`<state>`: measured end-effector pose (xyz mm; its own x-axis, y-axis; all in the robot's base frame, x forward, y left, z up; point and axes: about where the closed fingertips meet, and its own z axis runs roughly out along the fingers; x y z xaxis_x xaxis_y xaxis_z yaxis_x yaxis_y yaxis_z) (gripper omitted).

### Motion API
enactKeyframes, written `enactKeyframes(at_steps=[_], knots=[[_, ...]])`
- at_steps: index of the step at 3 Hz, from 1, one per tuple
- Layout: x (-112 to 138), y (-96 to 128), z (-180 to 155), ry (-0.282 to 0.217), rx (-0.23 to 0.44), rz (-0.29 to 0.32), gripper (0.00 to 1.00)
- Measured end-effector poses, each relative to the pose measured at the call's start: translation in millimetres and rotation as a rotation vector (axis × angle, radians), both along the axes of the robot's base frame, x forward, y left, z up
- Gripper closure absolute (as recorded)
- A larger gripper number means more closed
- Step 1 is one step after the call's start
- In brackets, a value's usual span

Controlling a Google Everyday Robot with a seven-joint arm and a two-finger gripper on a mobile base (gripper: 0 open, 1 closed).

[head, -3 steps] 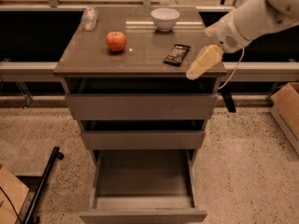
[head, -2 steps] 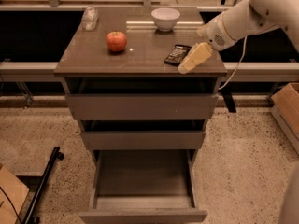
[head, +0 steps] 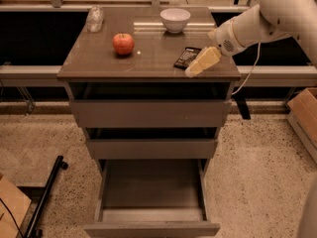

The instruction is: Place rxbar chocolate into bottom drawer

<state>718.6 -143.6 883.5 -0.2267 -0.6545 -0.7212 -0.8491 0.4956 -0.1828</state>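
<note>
The rxbar chocolate [head: 185, 57], a small flat bar in a black wrapper, lies on the cabinet top [head: 104, 58] right of the middle, near the front edge. My gripper [head: 199, 65], with pale yellow fingers, hangs low just right of the bar, its tip at the bar's near right end. The white arm reaches in from the upper right. The bottom drawer [head: 151, 227] is pulled out wide and nothing shows inside it. The two shallower drawers above it stand slightly out.
A red apple [head: 123, 43] sits left of centre on the top. A white bowl [head: 175, 19] stands at the back, and a clear plastic bottle [head: 94, 18] lies at the back left. A cardboard box [head: 303, 114] is on the floor at right.
My gripper has moved left and slightly away from the front edge, closing in on the bar's right end. The bar, apple and drawers have not moved.
</note>
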Motion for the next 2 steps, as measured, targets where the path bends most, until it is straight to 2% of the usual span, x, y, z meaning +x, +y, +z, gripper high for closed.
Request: enactKeyframes(at_steps=[2], knots=[[54,-1,-26,-0.092,0.092,-0.125,0.00]])
